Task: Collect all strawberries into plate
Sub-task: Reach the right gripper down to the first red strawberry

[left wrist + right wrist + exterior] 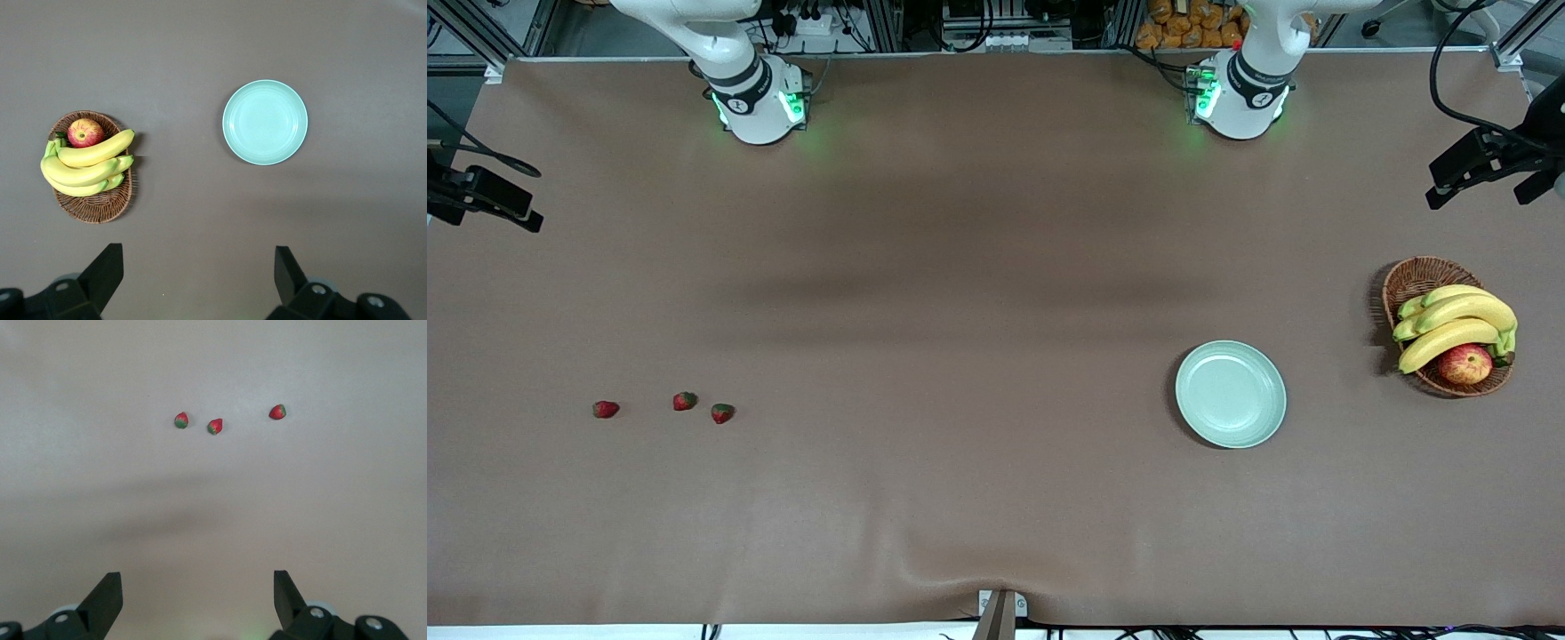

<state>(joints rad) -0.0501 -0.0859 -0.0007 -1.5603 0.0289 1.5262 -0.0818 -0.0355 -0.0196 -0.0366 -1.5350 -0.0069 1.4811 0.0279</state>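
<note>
Three small red strawberries lie on the brown table toward the right arm's end: one (606,409) apart, two (685,401) (722,412) close together. They also show in the right wrist view (277,412) (181,420) (214,426). The mint-green plate (1231,394) sits empty toward the left arm's end and shows in the left wrist view (265,122). My left gripper (198,260) is open and empty, high over bare table. My right gripper (198,583) is open and empty, high over bare table. Both hands show in the front view.
A brown wicker basket (1414,276) with bananas (1458,322) and a red-yellow apple (1464,364) stands beside the plate at the left arm's end, also in the left wrist view (93,207). My black grippers hang over the table's ends.
</note>
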